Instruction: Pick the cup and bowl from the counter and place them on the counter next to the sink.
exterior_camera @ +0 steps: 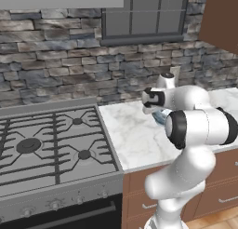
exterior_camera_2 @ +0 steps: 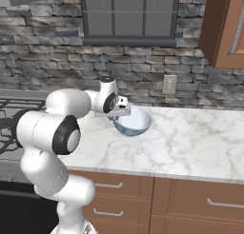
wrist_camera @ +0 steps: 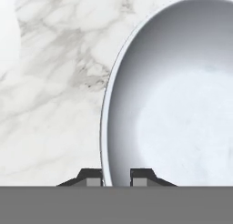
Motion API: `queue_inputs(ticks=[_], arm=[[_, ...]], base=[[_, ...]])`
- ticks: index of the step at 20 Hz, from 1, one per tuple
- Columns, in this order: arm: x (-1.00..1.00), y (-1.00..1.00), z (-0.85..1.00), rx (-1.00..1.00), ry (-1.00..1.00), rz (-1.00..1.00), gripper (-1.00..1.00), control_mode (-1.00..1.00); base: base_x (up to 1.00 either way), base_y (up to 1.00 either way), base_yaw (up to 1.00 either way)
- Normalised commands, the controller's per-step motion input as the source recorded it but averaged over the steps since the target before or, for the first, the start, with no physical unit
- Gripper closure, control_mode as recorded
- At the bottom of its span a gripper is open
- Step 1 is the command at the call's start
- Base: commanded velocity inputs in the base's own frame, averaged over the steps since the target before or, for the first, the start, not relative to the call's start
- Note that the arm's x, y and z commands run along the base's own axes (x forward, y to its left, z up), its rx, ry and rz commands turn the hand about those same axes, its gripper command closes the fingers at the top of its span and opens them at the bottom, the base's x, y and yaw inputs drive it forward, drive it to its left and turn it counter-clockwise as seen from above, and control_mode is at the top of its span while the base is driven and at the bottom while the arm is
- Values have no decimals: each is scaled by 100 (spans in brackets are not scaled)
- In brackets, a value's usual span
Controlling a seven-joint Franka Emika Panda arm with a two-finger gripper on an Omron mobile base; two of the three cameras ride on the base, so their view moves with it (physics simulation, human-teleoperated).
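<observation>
The wide pale blue-white bowl (exterior_camera_2: 137, 121) sits on the white marble counter (exterior_camera_2: 200, 142) close to the stone back wall. My gripper (wrist_camera: 116, 177) reaches down over the bowl's left rim, one fingertip outside the wall and one inside, open around that rim. In the hand view the bowl (wrist_camera: 182, 104) takes up the right half, with the counter (wrist_camera: 50, 82) to its left. From the left base view my arm hides most of the bowl (exterior_camera: 161, 117), and the gripper (exterior_camera: 155, 111) is at its left edge. The cup and the sink are out of view.
A grey gas stovetop (exterior_camera: 51, 144) with black grates borders the counter (exterior_camera: 135, 139) on the left. A wall outlet (exterior_camera_2: 168, 84) sits behind the bowl. A brown upper cabinet (exterior_camera_2: 224, 28) hangs at the right. Marble stretches to the right of the bowl.
</observation>
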Motion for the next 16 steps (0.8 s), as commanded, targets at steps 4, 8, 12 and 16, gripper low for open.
queue_inputs(ticks=[4, 8, 12, 16], arm=[[-44, 74, 69, -9, 0, 7, 100, -100], [-42, 58, 55, -13, 0, 6, 100, -100], [-49, 41, 30, -14, 0, 2, 100, -100], [-63, 25, 32, -4, 0, 0, 100, -100]], base=[[0, 0, 0], [0, 0, 0], [0, 0, 0], [0, 0, 0]])
